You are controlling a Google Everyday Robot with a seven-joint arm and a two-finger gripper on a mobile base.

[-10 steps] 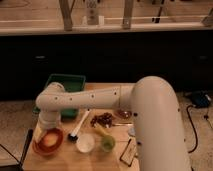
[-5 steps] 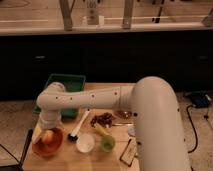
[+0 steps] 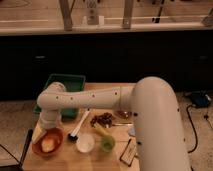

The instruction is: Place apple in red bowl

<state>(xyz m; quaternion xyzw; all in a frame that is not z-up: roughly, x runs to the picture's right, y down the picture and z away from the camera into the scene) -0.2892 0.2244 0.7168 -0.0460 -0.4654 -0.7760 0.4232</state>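
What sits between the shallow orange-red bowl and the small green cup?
A smaller white bowl, in the camera view. The gripper hangs just above the orange-red bowl, which holds the yellowish apple.

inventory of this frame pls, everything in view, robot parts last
apple: 1, yellowish, inside the red bowl
red bowl: 1, orange-red, table front left
white bowl: 1, white, right of the red bowl
green cup: 1, green, right of the white bowl
tray: 1, green, table back left, partly behind the arm
cluster: 1, dark reddish-brown, mid-table
utensil: 1, dark and pale, between tray and white bowl
packet: 1, dark, front right; kind unclear
table: 1, light wood
cable: 1, black, floor at right
arm: 1, white, reaching left across the table
hand: 1, white, just above the red bowl, open, empty
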